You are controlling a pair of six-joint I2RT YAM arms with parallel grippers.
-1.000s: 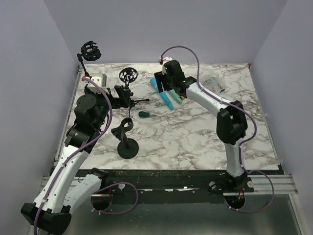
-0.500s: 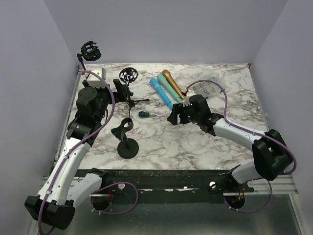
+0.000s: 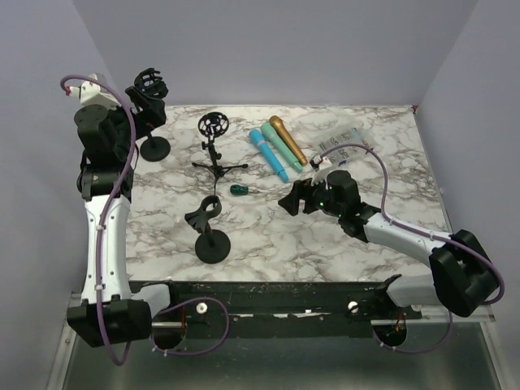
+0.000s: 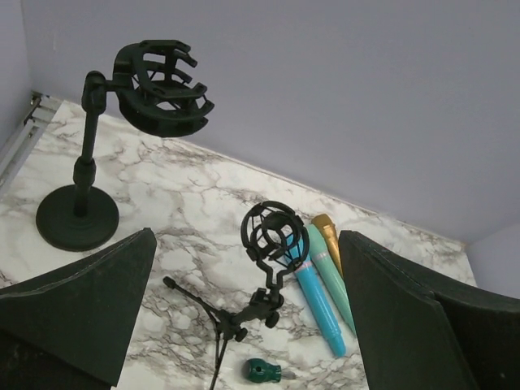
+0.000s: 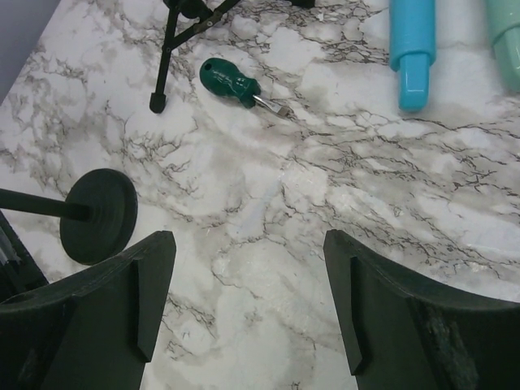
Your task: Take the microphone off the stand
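The marble bench (image 3: 268, 244) carries everything, and two arms work over it. The left arm (image 3: 101, 219) is raised at the far left corner, while the right arm (image 3: 398, 236) stretches low from the near right toward the middle.

There are three stands. The tall stand (image 3: 152, 89) is at the far left, with a round foot and a cage holder on top. The tripod stand (image 3: 214, 150), with a smaller cage, is just right of it. The clip stand (image 3: 211, 240), on a round foot, is nearest the arms.

There are also three microphones: blue (image 3: 269, 154), teal (image 3: 283, 148) and gold (image 3: 291, 140). They lie flat side by side on the far middle of the bench, right of the tripod stand and apart from all three stands. One clear bag (image 3: 345, 142) lies at the far right. One small green screwdriver (image 3: 238, 190) lies between the tripod stand and the clip stand.

Only the top view shows the bag and both arms. The left wrist view shows the tall stand, the tripod stand, the microphones and the screwdriver, but not the clip stand. The right wrist view shows the clip stand's foot, tripod legs, the screwdriver and the tips of the blue and teal microphones.

Bench and wall show through both cages. What the bag holds is too small to tell.

The left end effector (image 4: 248, 244) is spread wide with nothing between its fingers. The right end effector (image 5: 248, 240) is also spread, over bare marble.
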